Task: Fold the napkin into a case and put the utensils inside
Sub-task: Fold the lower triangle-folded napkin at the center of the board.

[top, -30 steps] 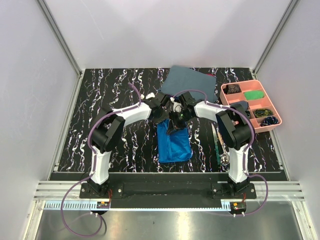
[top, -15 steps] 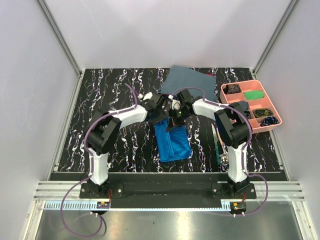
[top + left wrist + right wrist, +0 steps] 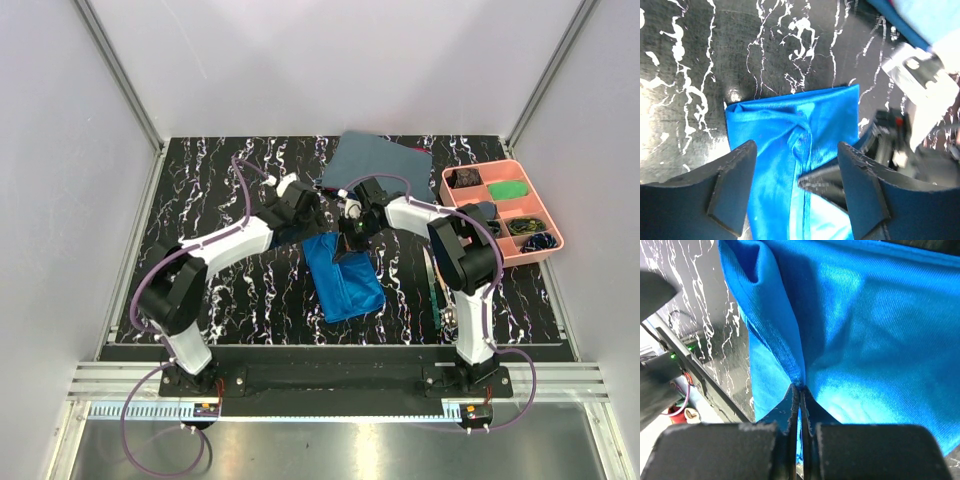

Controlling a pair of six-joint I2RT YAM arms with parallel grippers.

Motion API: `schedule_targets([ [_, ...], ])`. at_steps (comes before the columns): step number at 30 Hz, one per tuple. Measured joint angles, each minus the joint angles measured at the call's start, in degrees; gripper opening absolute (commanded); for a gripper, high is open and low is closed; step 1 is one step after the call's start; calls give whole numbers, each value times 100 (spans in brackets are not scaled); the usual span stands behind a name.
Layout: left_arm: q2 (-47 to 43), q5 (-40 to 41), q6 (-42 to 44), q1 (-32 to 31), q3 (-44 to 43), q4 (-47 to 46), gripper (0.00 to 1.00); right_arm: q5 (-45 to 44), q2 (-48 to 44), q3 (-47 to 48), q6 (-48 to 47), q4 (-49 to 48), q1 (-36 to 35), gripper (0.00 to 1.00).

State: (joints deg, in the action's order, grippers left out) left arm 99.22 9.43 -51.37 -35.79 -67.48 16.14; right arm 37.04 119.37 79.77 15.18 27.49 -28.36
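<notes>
Releasing the napkin (image 3: 345,282), the left gripper (image 3: 796,150) opened wide, empty, drawing toward ten o'clock; the right gripper (image 3: 800,390) stayed pinching its fold.

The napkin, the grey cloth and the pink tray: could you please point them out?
napkin (image 3: 345,283), top external view, middle of the folded cloth.
grey cloth (image 3: 378,160), top external view, its centre.
pink tray (image 3: 480,166), top external view, far rim.
</notes>
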Motion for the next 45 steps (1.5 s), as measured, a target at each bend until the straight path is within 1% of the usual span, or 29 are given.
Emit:
schedule_targets([
  [1,-81,0,42,0,50,-15,61,2,31,31,0,11,4,0],
  [2,-162,-4,70,0,103,-26,55,2,66,63,-2,20,9,0],
  [4,-291,-26,120,0,240,-96,49,4,122,101,-9,28,11,0],
  [5,-330,-52,140,0,317,-153,40,7,155,125,-22,39,13,0],
  [7,-393,-164,195,0,540,-286,34,7,214,162,-39,55,20,1],
  [9,-393,-258,190,0,708,-341,27,13,269,221,-52,87,26,4],
  [11,-393,-369,214,-2,872,-380,25,11,317,284,-66,101,31,8],
  [16,-352,-619,260,-7,984,-590,19,15,382,459,-98,162,33,8],
  [19,-214,-704,310,9,874,-686,13,13,435,562,-109,203,33,8],
  [22,138,-850,319,72,560,-745,8,13,468,595,-109,238,37,9],
  [31,776,-1021,313,334,-90,-754,4,13,503,627,-107,271,39,9],
  [34,966,-1099,313,334,-264,-748,3,13,503,638,-103,289,39,15],
  [35,1038,-1137,310,334,-319,-756,2,13,503,645,-96,293,42,21],
  [37,1213,-1268,299,337,-417,-815,2,7,503,651,-59,304,42,29],
  [38,1309,-1322,291,345,-457,-857,2,-2,503,654,-24,310,42,35],
  [39,1403,-1377,284,352,-498,-883,1,-31,503,654,15,328,42,37],
  [42,1661,-1519,262,369,-584,-942,0,-162,431,627,144,372,44,42],
  [45,1722,-1637,225,415,-629,-1008,0,-409,116,411,219,431,52,44],
])
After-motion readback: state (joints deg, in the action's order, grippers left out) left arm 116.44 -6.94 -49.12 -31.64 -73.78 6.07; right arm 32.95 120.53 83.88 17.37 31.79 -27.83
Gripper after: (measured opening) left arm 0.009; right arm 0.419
